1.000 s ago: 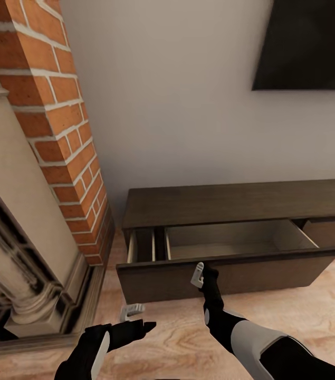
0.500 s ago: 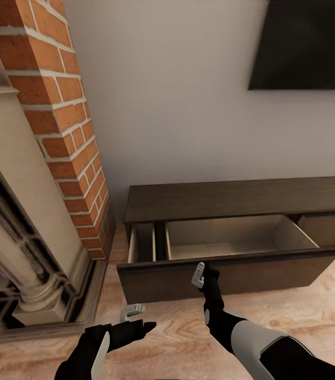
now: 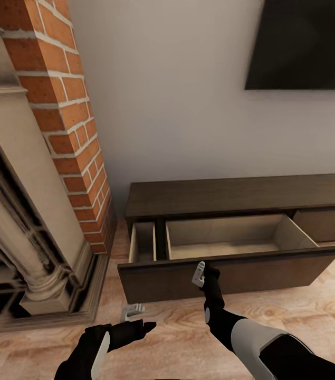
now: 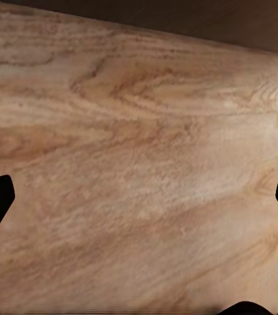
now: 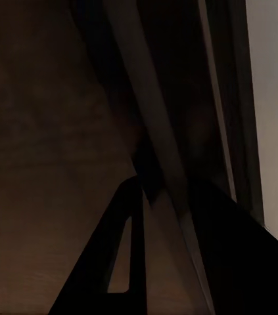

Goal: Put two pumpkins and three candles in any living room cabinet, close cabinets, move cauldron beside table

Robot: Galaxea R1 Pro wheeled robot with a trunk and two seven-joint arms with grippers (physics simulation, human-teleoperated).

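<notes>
Cabinet (image 3: 241, 198) drawer open above wood-plank floor (image 3: 315, 311), seemingly empty.

cabinet (image 3: 241, 198): one
open drawer (image 3: 230, 266): one
closed drawer front (image 3: 328, 224): one
brick fireplace (image 3: 56, 121): one
dark wall screen (image 3: 304, 45): one
robot grippers: two, left gripper (image 3: 131, 311) and right gripper (image 3: 199, 274)
</notes>
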